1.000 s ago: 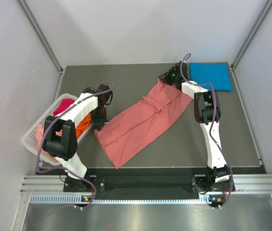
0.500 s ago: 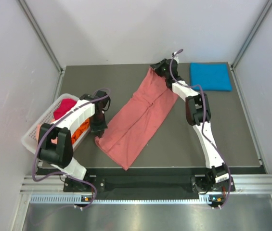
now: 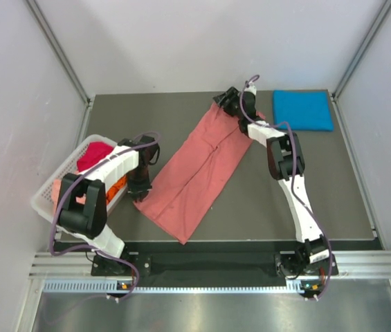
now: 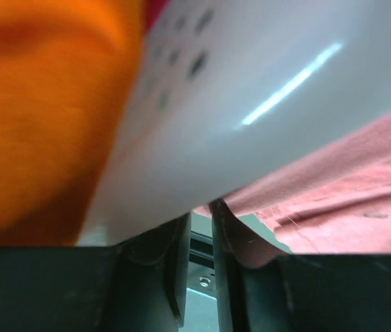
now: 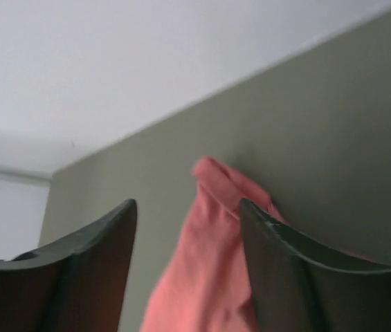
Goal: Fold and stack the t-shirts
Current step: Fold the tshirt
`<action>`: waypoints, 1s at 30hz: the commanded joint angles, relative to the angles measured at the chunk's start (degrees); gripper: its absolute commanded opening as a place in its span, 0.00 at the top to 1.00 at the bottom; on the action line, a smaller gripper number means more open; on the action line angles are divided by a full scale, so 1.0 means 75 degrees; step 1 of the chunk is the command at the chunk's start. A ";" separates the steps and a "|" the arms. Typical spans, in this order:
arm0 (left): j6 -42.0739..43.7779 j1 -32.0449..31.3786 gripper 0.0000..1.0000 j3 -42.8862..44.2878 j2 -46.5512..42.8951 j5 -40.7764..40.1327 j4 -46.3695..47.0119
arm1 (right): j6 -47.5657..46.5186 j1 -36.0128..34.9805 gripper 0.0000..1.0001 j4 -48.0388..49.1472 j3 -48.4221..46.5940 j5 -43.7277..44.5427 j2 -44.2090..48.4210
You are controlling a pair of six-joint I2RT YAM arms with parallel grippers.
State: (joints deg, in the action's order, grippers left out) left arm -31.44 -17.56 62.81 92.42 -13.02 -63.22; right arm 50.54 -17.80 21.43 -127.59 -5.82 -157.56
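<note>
Salmon-pink t-shirt (image 3: 198, 166): lying spread on the desk (image 3: 271, 200), having swung leftward. Right gripper (image 3: 225, 97) jaws gaping, left gripper (image 3: 140, 190) jaws parting slightly, both releasing corners; folding likely next.

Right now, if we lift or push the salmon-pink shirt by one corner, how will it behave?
Likely floppy: the salmon-pink shirt lies flat with soft creases, and its far end is bunched up. Probably light, since it looks like thin cloth. If pushed, it would likely wrinkle rather than slide whole across the matte table.
</note>
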 commanded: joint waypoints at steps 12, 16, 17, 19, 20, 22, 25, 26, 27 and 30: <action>0.0171 -0.0891 0.73 0.1821 -0.0440 -0.1201 0.0107 | -0.2086 0.0416 0.29 -0.1130 0.4321 -0.0162 0.5221; 0.0489 -0.1489 0.74 0.1343 -0.0487 0.1673 0.1536 | -0.2286 0.0428 0.33 -0.2703 0.4716 0.0084 0.5760; 0.0477 -0.1595 0.74 0.1225 -0.0429 0.2013 0.1782 | -0.2309 0.0440 0.34 -0.2717 0.4916 0.0132 0.6005; 0.0407 -0.1887 0.75 0.1014 -0.0184 0.2297 0.2206 | -0.2275 0.0545 0.38 -0.2752 0.5372 0.0109 0.6171; 0.0395 -0.1993 0.75 0.0989 -0.0066 0.2252 0.2207 | -0.2240 0.0604 0.39 -0.2764 0.5480 0.0039 0.6195; 0.0407 -0.2285 0.76 0.0815 0.0226 0.1832 0.2172 | -0.2087 0.0838 0.46 -0.3031 0.5539 -0.0194 0.6113; 0.0313 -0.2509 0.76 0.0522 0.0496 0.1455 0.2171 | -0.1923 0.1154 0.60 -0.3349 0.5493 -0.0406 0.5739; 0.0302 -0.2545 0.77 0.0428 0.0532 0.1535 0.2241 | -0.1900 0.1225 0.62 -0.3326 0.5516 -0.0500 0.5541; 0.0255 -0.2603 0.77 0.0334 0.0544 0.1617 0.2393 | -0.1888 0.1330 0.64 -0.3291 0.5516 -0.0582 0.5446; 0.0092 -0.2721 0.77 0.0122 0.0556 0.1665 0.2546 | -0.1876 0.1517 0.66 -0.3081 0.5528 -0.0747 0.5153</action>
State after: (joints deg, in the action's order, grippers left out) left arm -29.23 -37.30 64.55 97.30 -1.06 -47.51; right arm 36.07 -7.88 -1.61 -85.91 -9.39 -117.60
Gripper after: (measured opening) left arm 0.232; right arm 0.344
